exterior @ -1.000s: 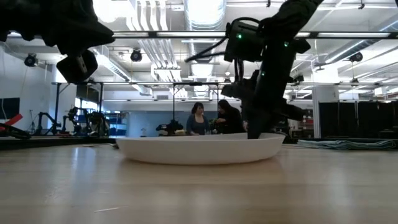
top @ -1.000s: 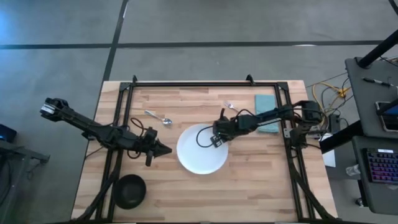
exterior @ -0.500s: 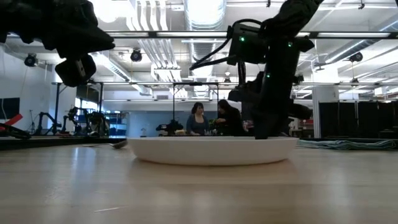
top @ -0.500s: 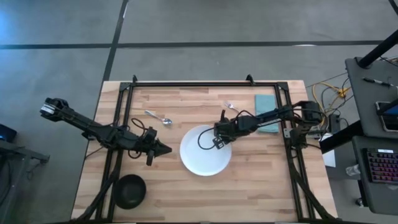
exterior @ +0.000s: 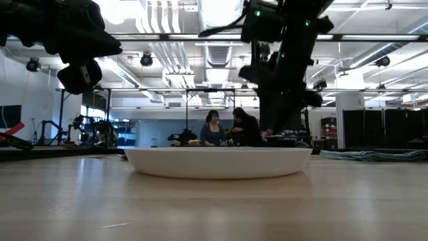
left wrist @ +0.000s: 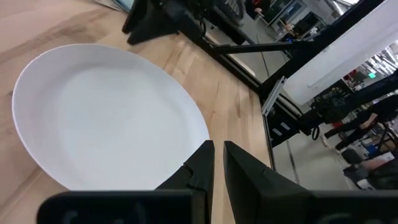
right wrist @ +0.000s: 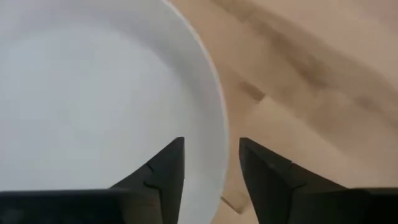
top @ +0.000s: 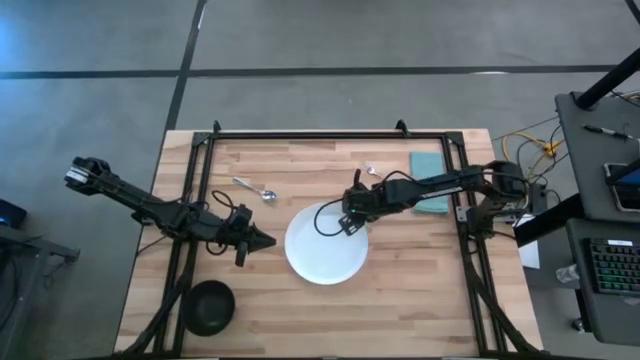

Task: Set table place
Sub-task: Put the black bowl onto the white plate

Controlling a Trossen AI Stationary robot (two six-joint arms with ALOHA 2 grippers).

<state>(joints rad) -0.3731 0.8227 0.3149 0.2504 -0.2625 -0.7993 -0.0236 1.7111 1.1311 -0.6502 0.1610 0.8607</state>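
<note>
The round white plate (top: 325, 245) lies flat on the wooden table (top: 420, 290), near its middle. My right gripper (top: 348, 222) hangs open just above the plate's far right rim (right wrist: 214, 93). Its two fingers stand on either side of that rim and touch nothing. In the low view it is clear of the plate (exterior: 217, 161). My left gripper (top: 268, 240) is shut, left of the plate and apart from it. The black bowl (top: 210, 307) sits at the near left. The spoon (top: 256, 189) and the fork (top: 368, 170) lie toward the far edge.
A teal folded napkin (top: 430, 180) lies at the far right, under my right arm. A black metal frame (top: 300, 133) runs along the table's far edge and down both sides. People stand in the room beyond the table (exterior: 227, 127).
My right gripper has opened, let go of the plate's rim and risen a little above it. The plate slid slightly toward the table's right edge and back, and now lies flat.
</note>
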